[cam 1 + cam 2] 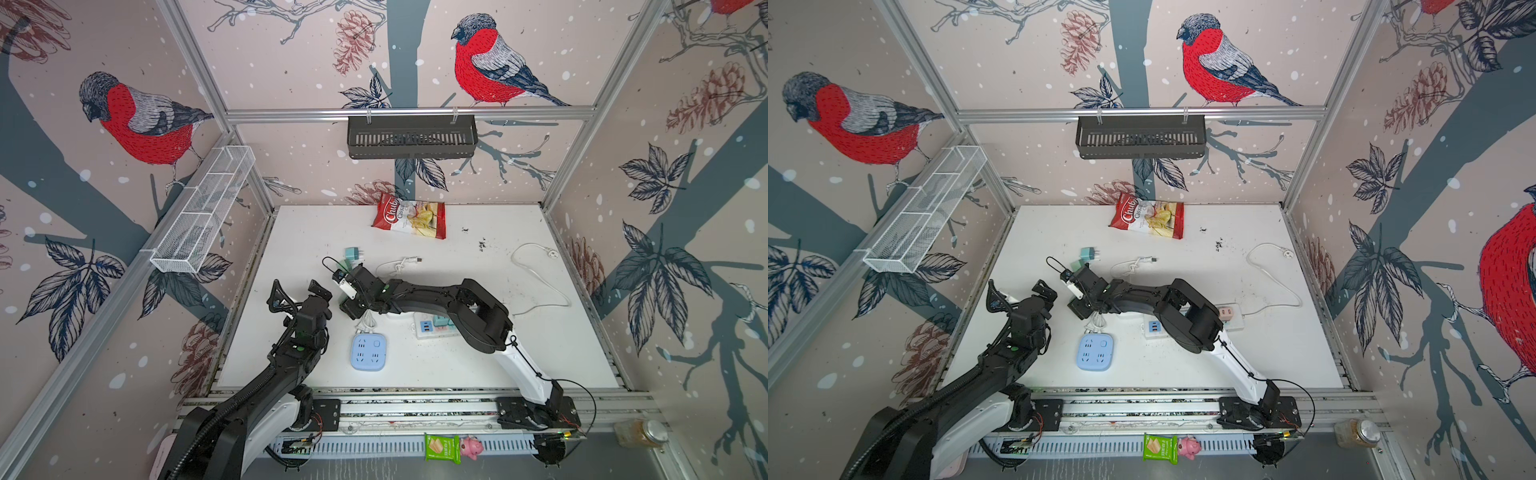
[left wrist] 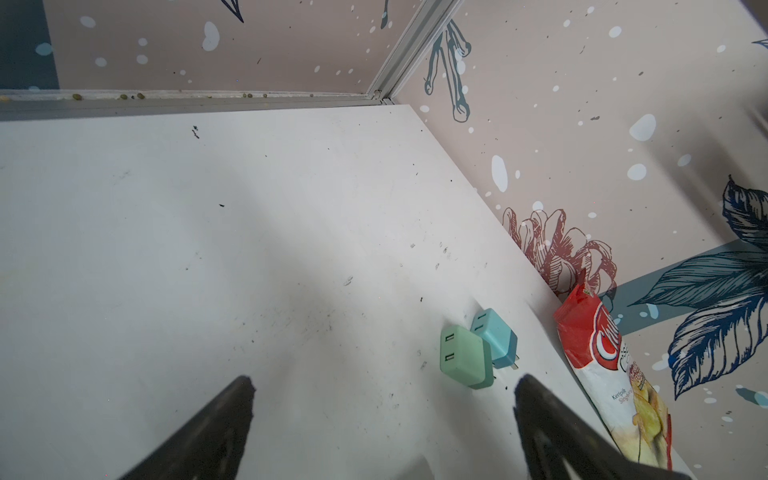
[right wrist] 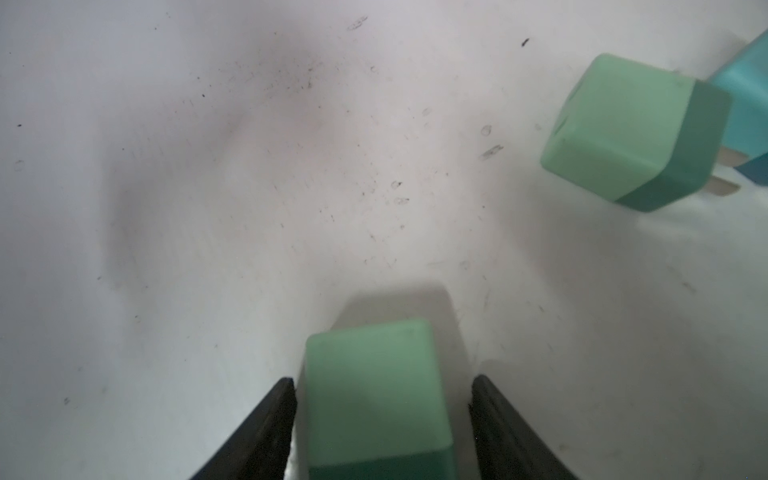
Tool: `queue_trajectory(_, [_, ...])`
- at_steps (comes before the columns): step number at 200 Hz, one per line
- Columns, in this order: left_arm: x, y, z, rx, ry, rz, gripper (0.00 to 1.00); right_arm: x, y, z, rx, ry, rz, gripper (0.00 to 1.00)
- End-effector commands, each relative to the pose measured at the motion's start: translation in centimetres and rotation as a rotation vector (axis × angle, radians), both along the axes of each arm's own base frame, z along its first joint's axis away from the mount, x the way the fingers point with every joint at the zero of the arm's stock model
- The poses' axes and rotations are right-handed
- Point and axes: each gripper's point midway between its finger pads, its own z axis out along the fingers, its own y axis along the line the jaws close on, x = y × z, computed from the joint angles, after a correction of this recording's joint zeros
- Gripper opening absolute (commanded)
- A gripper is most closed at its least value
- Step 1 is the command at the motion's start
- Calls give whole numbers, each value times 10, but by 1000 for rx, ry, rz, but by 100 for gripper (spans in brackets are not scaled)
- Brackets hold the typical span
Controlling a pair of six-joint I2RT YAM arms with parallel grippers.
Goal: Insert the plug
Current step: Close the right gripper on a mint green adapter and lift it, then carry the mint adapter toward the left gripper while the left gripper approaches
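A green plug (image 3: pixel 374 399) lies on the white table (image 3: pixel 208 208) between the fingers of my right gripper (image 3: pixel 382 380). The jaws stand on either side of it with a thin gap on each side, so it is open. In both top views this plug is hidden under the right gripper (image 1: pixel 341 272). A second green plug (image 3: pixel 631 133) (image 1: pixel 344 264) and a blue plug (image 2: pixel 496 338) (image 1: pixel 353 252) lie side by side just beyond. A blue square socket block (image 1: pixel 368 347) lies nearer the front. My left gripper (image 2: pixel 385 379) (image 1: pixel 297 291) hovers wide open and empty.
A white power strip (image 1: pixel 432 326) with adapters in it lies partly under the right arm, and its cord (image 1: pixel 536 270) loops to the right. A coiled white cable (image 1: pixel 399 264) lies behind the right gripper. A red chips bag (image 1: pixel 409 220) sits at the back wall.
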Motion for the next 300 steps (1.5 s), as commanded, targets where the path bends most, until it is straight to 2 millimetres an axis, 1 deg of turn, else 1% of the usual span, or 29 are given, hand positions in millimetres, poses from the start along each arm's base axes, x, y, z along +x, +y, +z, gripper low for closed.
queue_trajectory(1, [3,2,6,-22,-34,21,97,-8,-8,-5,-29,28,-3,62])
queue_trajectory(23, [3,0,6,-24,-33,13,97,-7,-11,-3,-17,19,-13,55])
queue_trajectory(59, [6,-2,6,-20,-28,1,97,-7,-11,-5,-6,13,-22,46])
queue_trajectory(75, [7,-3,7,-9,-25,-7,97,-5,-9,1,12,10,-23,41])
queue_trajectory(84, [9,-4,8,-1,-22,-17,97,-7,-8,9,35,9,-16,39])
queue_trajectory(99, [12,-8,11,15,-18,-41,97,-9,-8,28,82,-8,-8,35])
queue_trajectory(119, [15,-13,14,27,-17,-75,97,-10,-13,66,159,-54,-9,32])
queue_trajectory(127, [16,-15,16,35,-20,-90,97,-11,-18,82,187,-77,-13,31])
queue_trajectory(130, [17,-16,17,39,-22,-97,97,-11,-21,85,194,-83,-14,31])
queue_trajectory(135, [18,-18,19,48,-26,-113,97,-11,-25,98,219,-101,-16,30])
queue_trajectory(136, [18,-18,19,52,-25,-117,97,-11,-26,97,219,-101,-16,30])
queue_trajectory(145, [20,-23,24,68,-35,-149,97,-11,-36,115,259,-129,-18,30])
queue_trajectory(157, [23,-30,33,87,-55,-199,97,-12,-54,125,292,-158,-32,30])
queue_trajectory(158, [23,-30,33,89,-56,-202,97,-11,-55,129,300,-164,-35,30])
queue_trajectory(165, [24,-36,39,98,-71,-239,97,-10,-67,132,312,-177,-52,29])
queue_trajectory(167, [24,-38,41,101,-75,-252,97,-8,-70,137,322,-187,-61,29])
queue_trajectory(187, [24,-55,61,143,-148,-367,97,-6,-105,145,349,-237,-119,25])
queue_trajectory(201, [21,-65,69,167,-198,-432,97,-6,-129,150,361,-290,-159,24])
queue_trajectory(210, [20,-74,74,195,-234,-486,97,-8,-141,160,381,-333,-174,23])
queue_trajectory(222, [20,-88,79,233,-263,-566,97,-14,-156,169,384,-372,-183,21])
queue_trajectory(231, [23,-99,80,249,-255,-617,97,-18,-167,178,395,-401,-188,20])
queue_trajectory(234, [24,-102,80,258,-251,-630,97,-20,-171,178,393,-410,-189,20])
queue_trajectory(249, [29,-124,78,287,-216,-711,96,-29,-191,195,433,-469,-199,20])
queue_trajectory(259, [30,-145,82,320,-215,-787,95,-35,-204,205,462,-509,-200,20])
queue_trajectory(261, [30,-150,83,325,-214,-802,95,-36,-206,204,461,-513,-198,20])
queue_trajectory(266, [29,-159,83,340,-205,-838,94,-40,-214,213,483,-539,-200,20])
queue_trajectory(275, [29,-176,89,368,-195,-891,93,-46,-227,219,504,-573,-206,20])
queue_trajectory(287, [29,-192,94,382,-161,-940,93,-50,-247,227,538,-618,-231,20])
queue_trajectory(300, [23,-211,111,357,-180,-1021,92,-57,-264,232,582,-656,-239,21])
